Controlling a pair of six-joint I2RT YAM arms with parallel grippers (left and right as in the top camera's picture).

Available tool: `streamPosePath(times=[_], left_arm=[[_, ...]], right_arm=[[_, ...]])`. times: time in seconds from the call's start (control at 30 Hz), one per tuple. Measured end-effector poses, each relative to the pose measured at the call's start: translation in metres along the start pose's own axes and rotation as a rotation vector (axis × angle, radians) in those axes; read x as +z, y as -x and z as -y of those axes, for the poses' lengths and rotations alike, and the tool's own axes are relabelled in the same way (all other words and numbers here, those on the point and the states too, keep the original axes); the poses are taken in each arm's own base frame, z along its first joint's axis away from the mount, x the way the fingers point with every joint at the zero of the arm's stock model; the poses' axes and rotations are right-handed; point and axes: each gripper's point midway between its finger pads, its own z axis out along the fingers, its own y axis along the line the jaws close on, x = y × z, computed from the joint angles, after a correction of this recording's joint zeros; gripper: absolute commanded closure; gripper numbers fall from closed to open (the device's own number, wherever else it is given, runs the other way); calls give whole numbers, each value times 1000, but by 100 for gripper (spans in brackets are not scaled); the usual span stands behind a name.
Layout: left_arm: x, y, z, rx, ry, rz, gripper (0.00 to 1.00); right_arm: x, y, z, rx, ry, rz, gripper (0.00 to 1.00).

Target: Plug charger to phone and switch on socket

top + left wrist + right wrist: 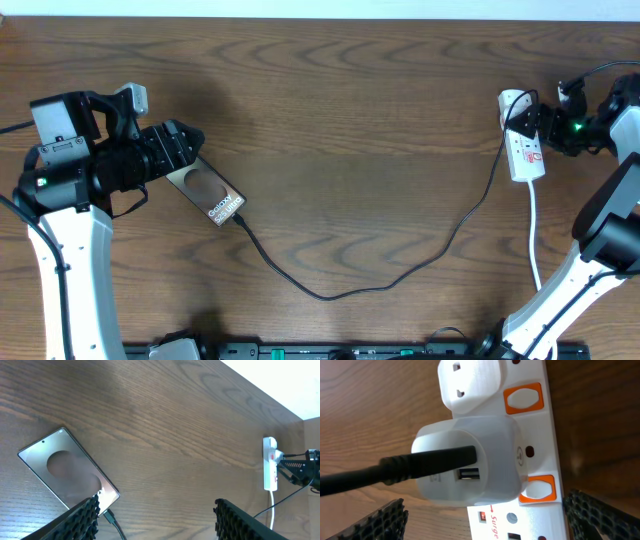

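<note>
The bronze-brown phone (208, 192) lies flat on the table, also in the left wrist view (65, 472). The thin black charger cable (330, 293) runs from the phone's lower end to the white socket strip (527, 158). Its plug tip (108, 516) sits against the phone's bottom edge. My left gripper (190, 140) is open and empty high above the phone's upper-left end (155, 512). My right gripper (550, 128) is open, its fingers either side of the socket (545, 445). A white adapter (470, 465) with the black cable in it is plugged in between two orange switches (537, 489).
A second white plug (470, 382) sits in the socket's far outlet. The socket's white cord (535, 240) trails toward the table's front edge. A small red indicator (481, 516) shows beside the "Surge" lettering. The table's far edge meets a white wall (280, 385).
</note>
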Motion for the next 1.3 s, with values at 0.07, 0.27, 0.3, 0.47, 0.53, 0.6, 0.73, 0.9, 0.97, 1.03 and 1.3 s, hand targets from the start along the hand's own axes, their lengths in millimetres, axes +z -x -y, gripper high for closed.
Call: streamPosePath(times=[0.07,0.27,0.3,0.47,0.53,0.6,0.73,0.9,0.97,1.03,1.3], left_arm=[[0,0,0,0,0,0,28],[0,-1,0,-4,1,-6,28],[0,-2,0,-4,1,-6,28],[0,-2,0,-5,1,-8,27],[0,-2,0,-6,1,-8,28],[0,-2,0,-6,1,-9,28],[0,-2,0,-6,1,-9,28],[0,-2,0,-6,2,-9,28],[0,-2,0,-6,2,-9,28],[0,-2,0,-6,2,-9,28],[0,-3,0,-7,1,-10,28]], right_arm=[[0,1,-1,-1,4,4,1],[0,1,-1,0,5,5,1],[0,2,-1,0,5,6,1],[0,5,-1,-9,6,17,1],[0,5,-2,-11,7,19,1],[0,6,-2,-14,7,23,1],[-1,8,-2,-10,7,28,1],[-4,10,-5,3,9,25,1],[-4,13,-7,0,10,30,1],[-5,15,-9,0,12,34,1],[6,16,-25,-26,12,15,1]])
